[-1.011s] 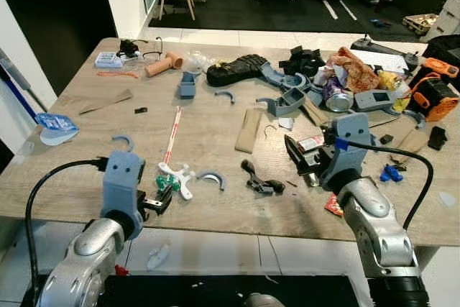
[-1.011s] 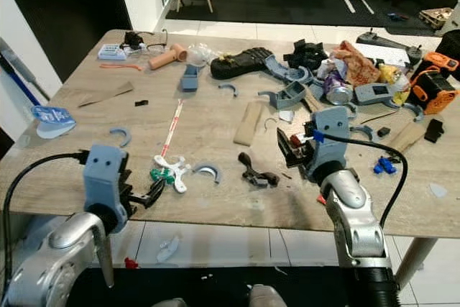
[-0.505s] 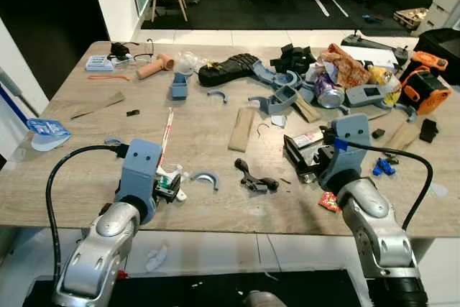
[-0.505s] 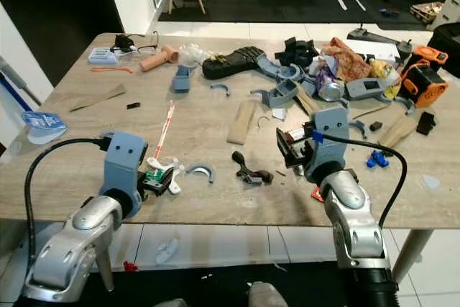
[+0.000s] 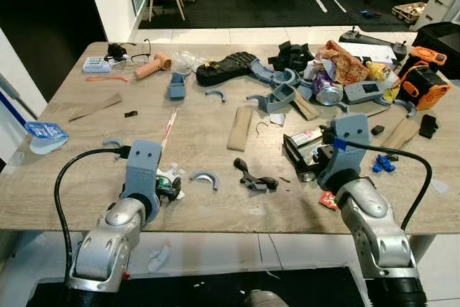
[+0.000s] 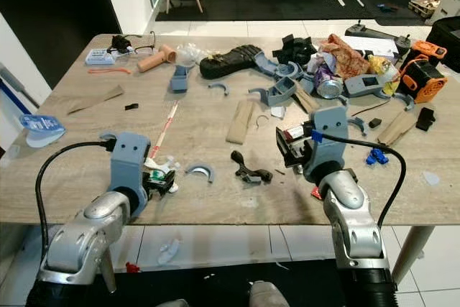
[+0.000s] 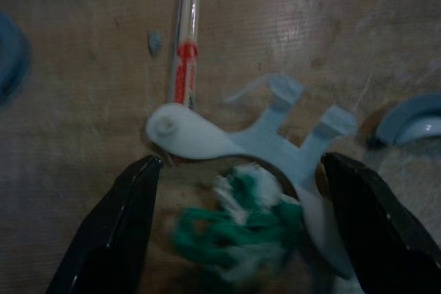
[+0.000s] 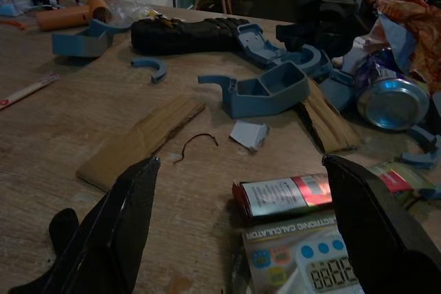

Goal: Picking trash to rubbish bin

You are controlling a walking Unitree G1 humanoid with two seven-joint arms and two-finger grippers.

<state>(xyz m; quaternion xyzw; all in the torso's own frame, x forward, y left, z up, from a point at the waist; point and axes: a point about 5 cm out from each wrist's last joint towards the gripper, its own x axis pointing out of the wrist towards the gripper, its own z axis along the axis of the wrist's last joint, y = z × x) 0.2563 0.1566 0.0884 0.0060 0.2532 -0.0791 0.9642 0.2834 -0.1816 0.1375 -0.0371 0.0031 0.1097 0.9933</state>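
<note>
Nearest you, your left gripper (image 7: 234,228) sits low at the front of the tabletop (image 5: 215,206), fingers spread wide on either side of a crumpled green-and-white scrap (image 7: 238,228). That scrap is soft, bunched and torn-looking, touching a white plastic bracket (image 7: 234,146), with a red-and-white straw (image 7: 186,39) just beyond. Your right gripper (image 8: 238,232) is also spread open, low over a calculator (image 8: 310,259) and a red-and-silver packet (image 8: 286,194). Farther off lie a cardboard strip (image 8: 141,139), blue plastic parts (image 8: 265,91) and a dented can (image 8: 395,103).
</note>
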